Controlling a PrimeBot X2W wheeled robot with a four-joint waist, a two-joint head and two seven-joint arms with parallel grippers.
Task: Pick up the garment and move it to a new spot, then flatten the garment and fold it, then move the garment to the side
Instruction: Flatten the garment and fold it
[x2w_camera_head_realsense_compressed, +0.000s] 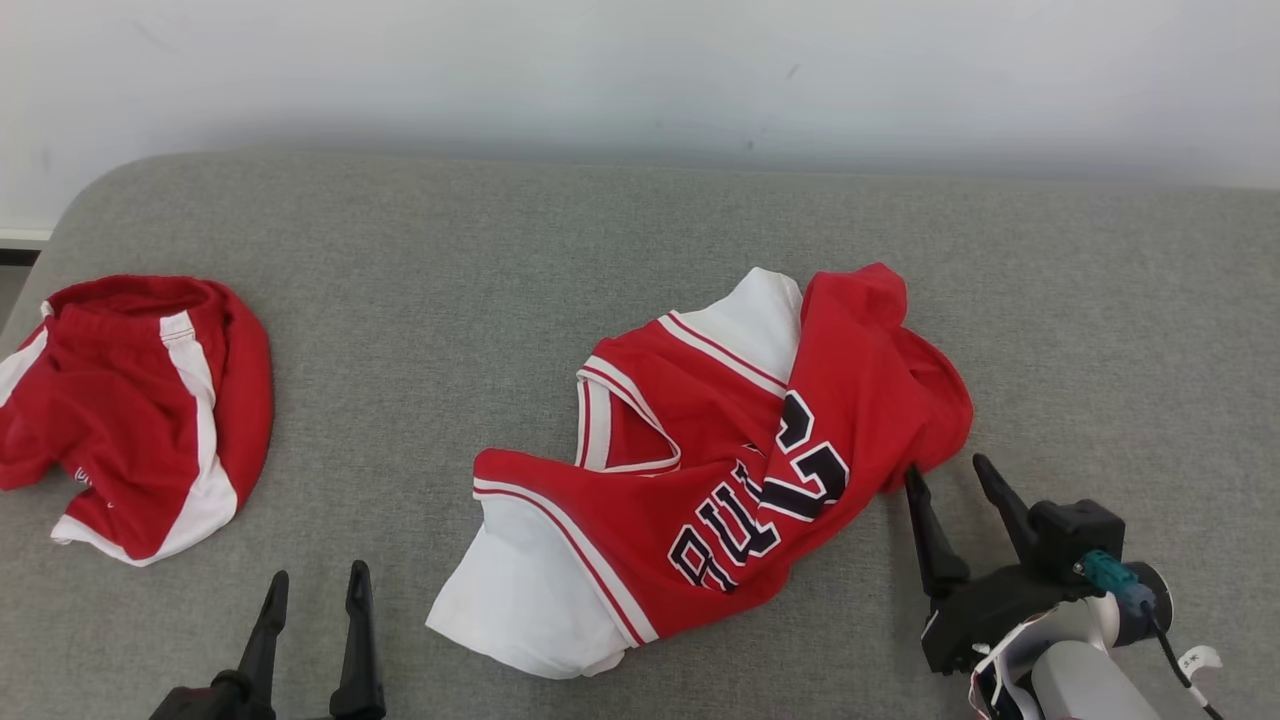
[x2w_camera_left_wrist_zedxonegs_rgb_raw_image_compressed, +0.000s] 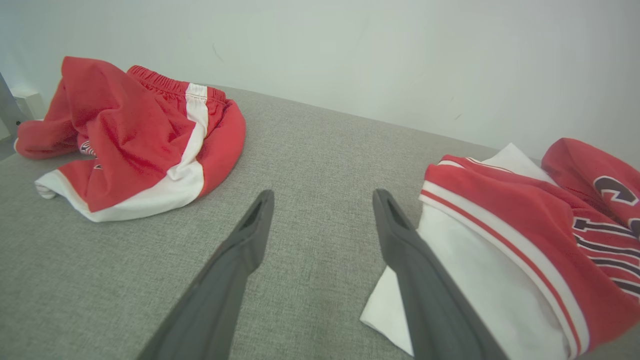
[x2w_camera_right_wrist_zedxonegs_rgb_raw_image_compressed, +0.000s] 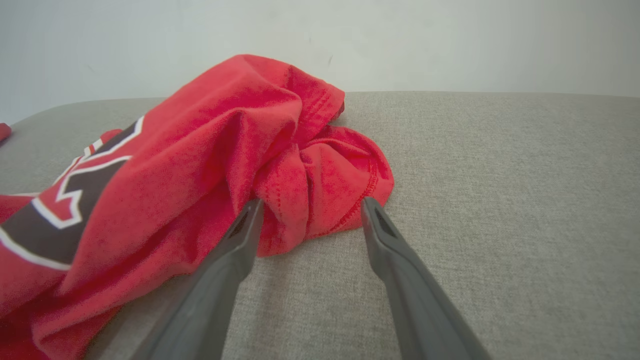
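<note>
The garment, a red and white basketball jersey (x2w_camera_head_realsense_compressed: 720, 470) with dark lettering, lies crumpled in the middle of the grey cushion. My right gripper (x2w_camera_head_realsense_compressed: 947, 466) is open at the jersey's lower right edge. In the right wrist view its fingers (x2w_camera_right_wrist_zedxonegs_rgb_raw_image_compressed: 312, 201) straddle a bunched red fold (x2w_camera_right_wrist_zedxonegs_rgb_raw_image_compressed: 320, 190) without closing on it. My left gripper (x2w_camera_head_realsense_compressed: 318, 572) is open near the front edge, left of the jersey's white corner. In the left wrist view its fingers (x2w_camera_left_wrist_zedxonegs_rgb_raw_image_compressed: 323, 192) point over bare fabric, with the jersey (x2w_camera_left_wrist_zedxonegs_rgb_raw_image_compressed: 525, 235) just beside the right finger.
A pair of red shorts (x2w_camera_head_realsense_compressed: 130, 410) with white stripes lies bunched at the cushion's far left, also in the left wrist view (x2w_camera_left_wrist_zedxonegs_rgb_raw_image_compressed: 135, 140). The grey cushion (x2w_camera_head_realsense_compressed: 420, 300) ends at a white wall (x2w_camera_head_realsense_compressed: 640, 70) behind.
</note>
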